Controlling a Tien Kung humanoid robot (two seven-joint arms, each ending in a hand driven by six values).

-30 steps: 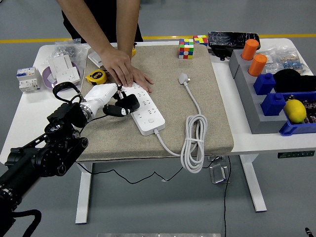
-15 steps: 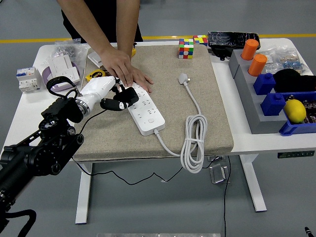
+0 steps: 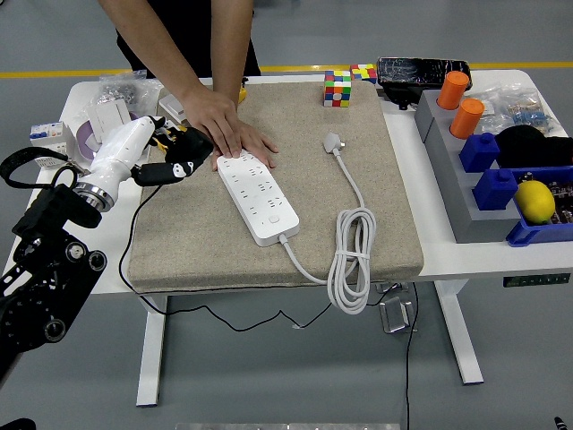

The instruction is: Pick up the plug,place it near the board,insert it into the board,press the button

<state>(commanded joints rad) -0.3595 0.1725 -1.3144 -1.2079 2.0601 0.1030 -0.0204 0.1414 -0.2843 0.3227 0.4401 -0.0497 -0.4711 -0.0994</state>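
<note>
1. Left hand (image 3: 157, 152): white five-fingered hand on a black arm entering from the left, held over the left edge of the beige mat (image 3: 197, 242). Fingers curled around a black plug (image 3: 186, 148); its thin black cord trails down off the table's near edge.
2. Black plug: held in the left hand, clear of the mat, just beside the person's wrist. Prong direction cannot be told from this view.
3. White power strip (image 3: 258, 199): the board. Lies on the mat with its long axis running from far-left to near-right, its own white cable (image 3: 351, 260) coiled to the right.
4. Key relation: the strip lies to the right of the plug and slightly nearer the camera; its far end is the closest part, with a gap of bare mat between.
5. Person's hand (image 3: 228, 134): pressed flat on the strip's far end, steadying it.
6. Right hand: not in view. The left arm is the only one placed to work.
7. Judgement: the plug must travel rightward and down to reach a socket.
</note>
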